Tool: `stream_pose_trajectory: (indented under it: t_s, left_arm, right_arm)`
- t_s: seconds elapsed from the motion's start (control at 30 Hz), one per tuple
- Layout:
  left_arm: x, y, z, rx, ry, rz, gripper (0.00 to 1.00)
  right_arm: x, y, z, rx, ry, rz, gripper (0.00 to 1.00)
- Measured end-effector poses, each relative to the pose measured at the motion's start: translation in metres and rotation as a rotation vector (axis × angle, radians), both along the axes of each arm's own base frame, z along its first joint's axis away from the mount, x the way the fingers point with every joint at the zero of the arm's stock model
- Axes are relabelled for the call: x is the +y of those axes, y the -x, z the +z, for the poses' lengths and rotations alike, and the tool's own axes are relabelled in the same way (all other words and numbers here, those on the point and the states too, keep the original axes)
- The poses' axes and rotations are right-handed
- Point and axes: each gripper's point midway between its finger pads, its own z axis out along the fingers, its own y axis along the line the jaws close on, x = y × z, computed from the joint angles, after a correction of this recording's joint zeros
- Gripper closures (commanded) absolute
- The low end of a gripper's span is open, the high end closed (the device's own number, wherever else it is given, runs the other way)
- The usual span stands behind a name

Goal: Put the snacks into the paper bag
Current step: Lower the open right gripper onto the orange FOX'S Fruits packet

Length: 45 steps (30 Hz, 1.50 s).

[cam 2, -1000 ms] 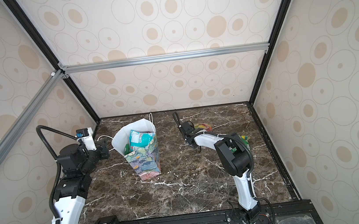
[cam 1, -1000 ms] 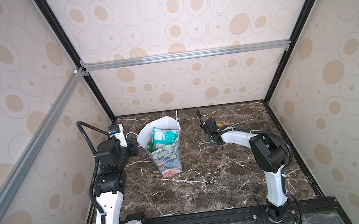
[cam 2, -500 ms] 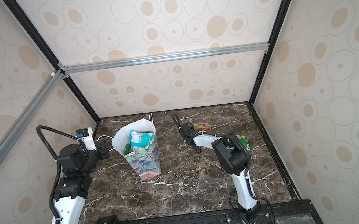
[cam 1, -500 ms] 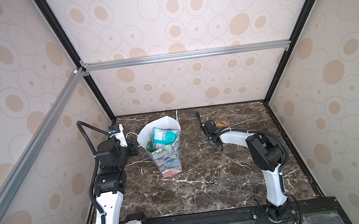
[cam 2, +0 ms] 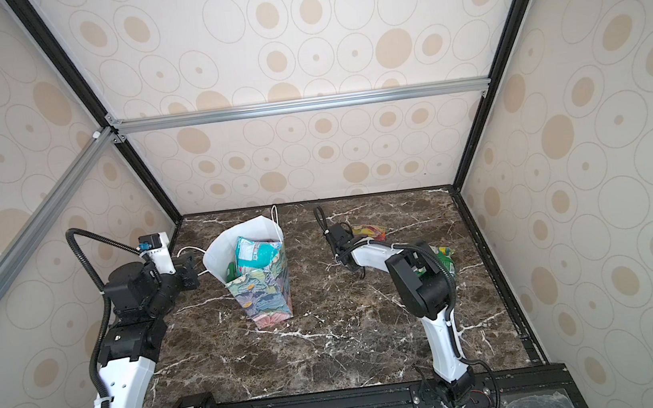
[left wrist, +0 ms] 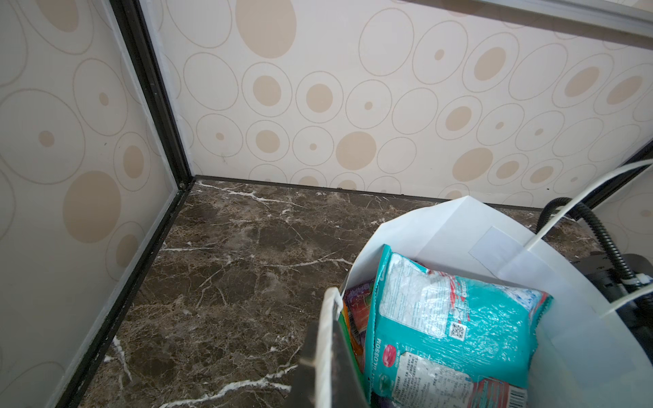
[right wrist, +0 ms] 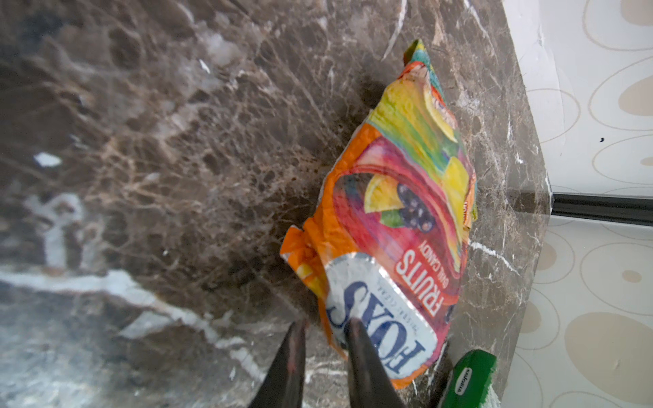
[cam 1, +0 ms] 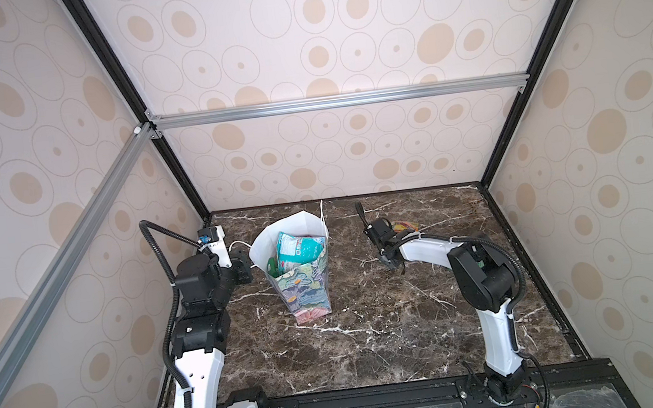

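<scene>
One fruit packet point(right wrist: 399, 212), right end effector point(right wrist: 327, 326) narrowing, paper bag point(cam 1: 305, 287) unmoved

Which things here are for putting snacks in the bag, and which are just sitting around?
For the job:
- paper bag
- teal packet, already inside the bag
- Fruits packet, on the table at the right gripper
- green packet, on the table by the right arm

Just there:
- marble table
- metal frame bar
- spotted walls
</scene>
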Motion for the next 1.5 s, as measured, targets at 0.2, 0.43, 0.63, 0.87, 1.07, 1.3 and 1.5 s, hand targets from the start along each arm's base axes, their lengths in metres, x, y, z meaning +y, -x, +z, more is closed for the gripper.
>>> stream_pose_trajectory:
  t_s: [0.2,0.43,0.63,0.87,1.07,1.3,1.5]
  left_arm:
    - [0.000,0.000,0.000,0.000,0.000,0.000,1.00]
    - [-0.001,0.000,-0.001,0.002,0.001,-0.004,1.00]
    - [-0.001,-0.001,-0.001,0.003,0.002,-0.007,1.00]
    - [-0.001,-0.001,-0.001,0.004,0.003,-0.008,1.00]
    - [-0.001,-0.001,-0.001,0.004,0.003,-0.008,1.00]
    - [-0.001,-0.001,-0.001,0.004,0.003,-0.008,1.00]
    - [-0.002,-0.001,-0.001,0.003,0.003,-0.010,1.00]
  right_arm:
    - [0.000,0.000,0.000,-0.002,-0.007,-0.005,0.89]
    - [-0.001,-0.002,0.000,-0.001,-0.032,-0.022,1.00]
    - [0.000,0.006,0.006,0.005,-0.090,-0.032,1.00]
    - [-0.001,0.019,0.025,0.003,-0.169,-0.041,1.00]
    - [-0.002,0.031,0.045,-0.012,-0.255,-0.056,1.00]
    - [-0.001,0.034,0.079,-0.053,-0.366,-0.063,1.00]
    - [0.000,0.039,0.103,-0.084,-0.446,-0.063,1.00]
